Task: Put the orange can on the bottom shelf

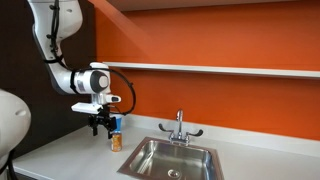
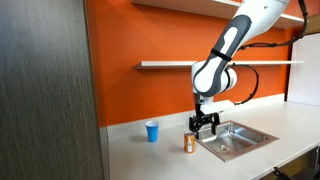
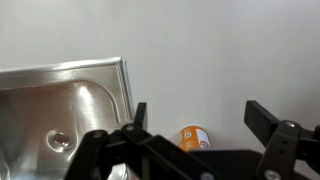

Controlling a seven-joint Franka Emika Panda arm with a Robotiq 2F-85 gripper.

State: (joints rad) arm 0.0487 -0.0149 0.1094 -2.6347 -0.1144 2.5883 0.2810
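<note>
The small orange-brown can with a pale top (image 2: 190, 143) stands upright on the grey tabletop (image 2: 150, 158), just beside a corner of the steel sink (image 2: 238, 138). The black gripper (image 2: 205, 127) hangs just above it, spread wide and holding nothing. A light blue cup (image 2: 152, 131) stands near the can, on the side away from the sink. A chrome faucet (image 1: 180, 125) rises behind the sink. The long pale bottom shelf (image 2: 170, 65) spans the orange wall (image 1: 220, 100) well above.

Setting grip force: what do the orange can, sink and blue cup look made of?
Orange can: likely thin metal with a printed wrap and paler top, though too small to confirm. Sink: brushed stainless steel, given its grey sheen and soft reflections. Blue cup: matte plastic or paper; no gloss shows.
</note>
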